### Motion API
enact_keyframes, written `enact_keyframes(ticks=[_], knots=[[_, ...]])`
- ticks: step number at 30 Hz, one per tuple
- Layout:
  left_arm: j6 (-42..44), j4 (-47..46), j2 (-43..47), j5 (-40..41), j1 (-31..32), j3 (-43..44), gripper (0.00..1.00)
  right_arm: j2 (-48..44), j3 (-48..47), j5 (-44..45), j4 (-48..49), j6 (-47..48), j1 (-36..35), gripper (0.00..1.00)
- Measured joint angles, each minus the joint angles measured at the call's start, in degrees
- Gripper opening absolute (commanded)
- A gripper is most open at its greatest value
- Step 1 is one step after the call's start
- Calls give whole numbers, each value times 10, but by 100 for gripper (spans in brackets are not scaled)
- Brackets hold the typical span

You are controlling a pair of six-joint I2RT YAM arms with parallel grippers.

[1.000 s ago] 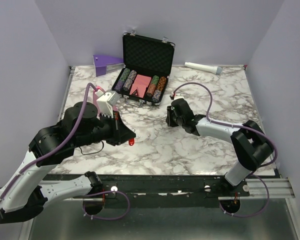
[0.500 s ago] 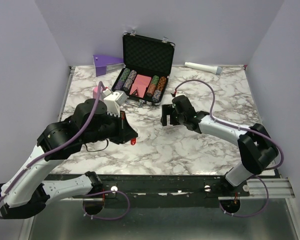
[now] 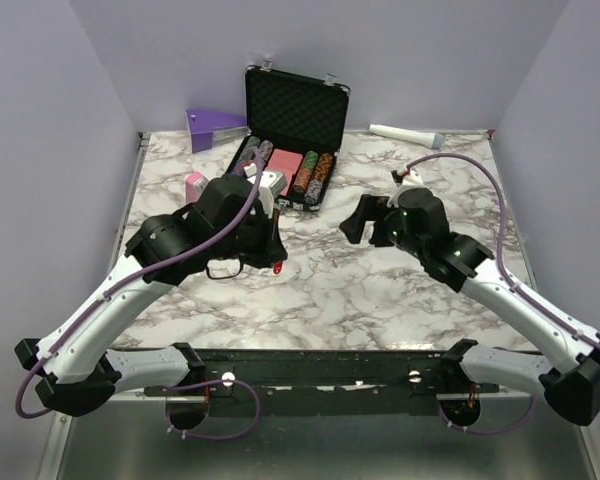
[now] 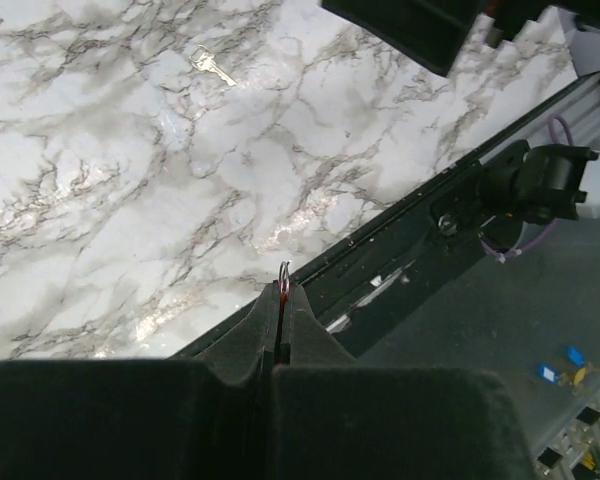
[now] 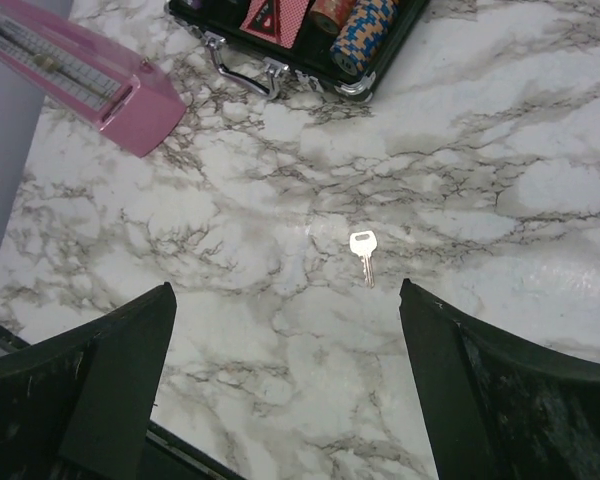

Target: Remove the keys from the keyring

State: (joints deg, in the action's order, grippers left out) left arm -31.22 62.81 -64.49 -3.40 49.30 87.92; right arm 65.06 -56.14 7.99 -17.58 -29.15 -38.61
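My left gripper point(image 4: 281, 300) is shut on the keyring point(image 4: 284, 272), a small red tag whose metal ring pokes out past the fingertips. From above, the red tag point(image 3: 278, 267) shows at the tip of that gripper point(image 3: 276, 258), held over the table's middle. One silvery key point(image 5: 363, 251) lies flat and loose on the marble, seen also in the left wrist view as a small key point(image 4: 212, 66). My right gripper point(image 5: 285, 288) hangs above it, wide open and empty, the key just beyond its fingertips. In the top view the right gripper point(image 3: 356, 222) sits right of centre.
An open black poker chip case point(image 3: 285, 165) stands at the back centre, its front latch point(image 5: 245, 68) near the key. A pink box point(image 5: 80, 72) lies to the left, a purple wedge point(image 3: 216, 125) and a white cylinder point(image 3: 405, 134) at the back. The table's front rail point(image 4: 430, 205) runs below my left gripper.
My right gripper has opened wide and drawn back to the right, leaving the key on the marble. The left arm has swung right with the keyring in its grip.
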Motion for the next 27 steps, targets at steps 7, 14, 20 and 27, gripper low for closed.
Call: enact_keyframes(ticks=[7,14,20,27], knots=[[28,-19,-21,28,-25,-29,0,-121,13,-21,-89,-61,0,100],[52,-79,-39,57,-63,-133,0,-213,18,-24,-166,-100,0,100],[68,-146,-97,75,-87,-200,0,-227,18,-24,-222,-112,0,100],[69,-194,-172,98,-87,-201,0,-239,18,-24,-256,-115,0,100]])
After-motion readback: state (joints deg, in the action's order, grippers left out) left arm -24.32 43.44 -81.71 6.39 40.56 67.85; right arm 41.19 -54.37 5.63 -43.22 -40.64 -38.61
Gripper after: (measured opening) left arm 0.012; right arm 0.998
